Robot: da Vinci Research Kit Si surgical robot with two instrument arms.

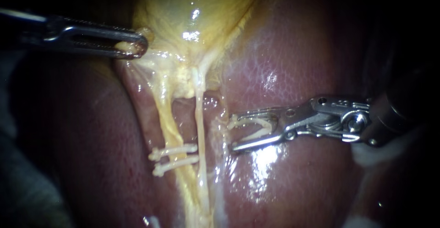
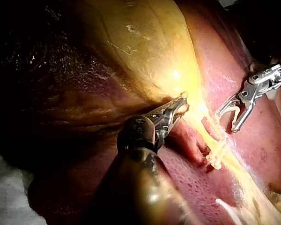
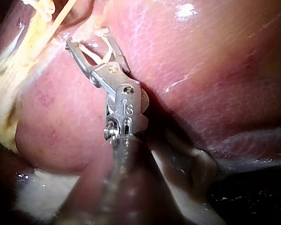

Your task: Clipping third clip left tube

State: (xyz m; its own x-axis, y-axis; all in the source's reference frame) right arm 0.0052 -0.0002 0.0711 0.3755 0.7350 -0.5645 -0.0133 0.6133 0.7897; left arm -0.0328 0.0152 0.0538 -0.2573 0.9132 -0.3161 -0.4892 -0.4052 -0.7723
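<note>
We show the liver (image 1: pixel 293 63) filling the field, with the gallbladder (image 1: pixel 192 8) at 12 o'clock. The left tube (image 1: pixel 170 127) descends from it toward 6 o'clock, crossed low down by two clips (image 1: pixel 176 150). At 10 o'clock our left instrument (image 1: pixel 135 48) has its hand pinching the gallbladder's edge. Our right instrument (image 1: pixel 234 133) lies at 3 o'clock of the left tube, apart from it. Its hand is held spread around an open clip (image 1: pixel 261 125).

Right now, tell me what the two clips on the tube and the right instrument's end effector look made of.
Two placed clips: off-white and matte, probably plastic; no metallic glint. Right instrument's end effector: polished silvery metal, judging by sharp highlights and pinned joints. The loaded clip in it looks like the same off-white plastic.
</note>
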